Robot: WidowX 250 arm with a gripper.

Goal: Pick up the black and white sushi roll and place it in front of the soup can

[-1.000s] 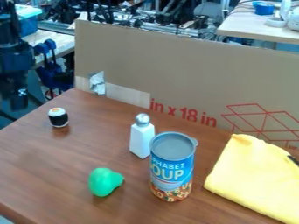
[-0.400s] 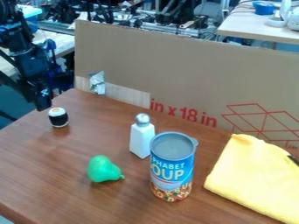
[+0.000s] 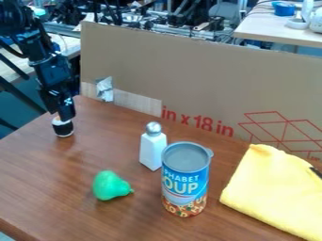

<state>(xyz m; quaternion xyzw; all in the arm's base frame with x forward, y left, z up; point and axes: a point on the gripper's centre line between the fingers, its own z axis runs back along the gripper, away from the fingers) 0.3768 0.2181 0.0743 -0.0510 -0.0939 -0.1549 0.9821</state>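
The black gripper (image 3: 60,113) hangs at the table's back left corner, its lower end overlapping the top of a small black-and-white sushi roll (image 3: 63,128); whether they touch I cannot tell. Right of centre stands a blue soup can (image 3: 185,181), upright. Just behind it to the left is a white shaker (image 3: 152,147) with a silver cap. A green pear (image 3: 110,185) lies on its side nearer the front, with its narrow end towards the can.
A yellow cloth (image 3: 278,190) covers the table's right side. Along the back edge of the brown table (image 3: 37,188) stands a tall cardboard panel (image 3: 189,75) with a piece of silver tape on it.
The arm has come in from the upper left, moving right to the sushi roll. The pear has rolled slightly, first away from the front edge, its narrow end turning, then a little back.
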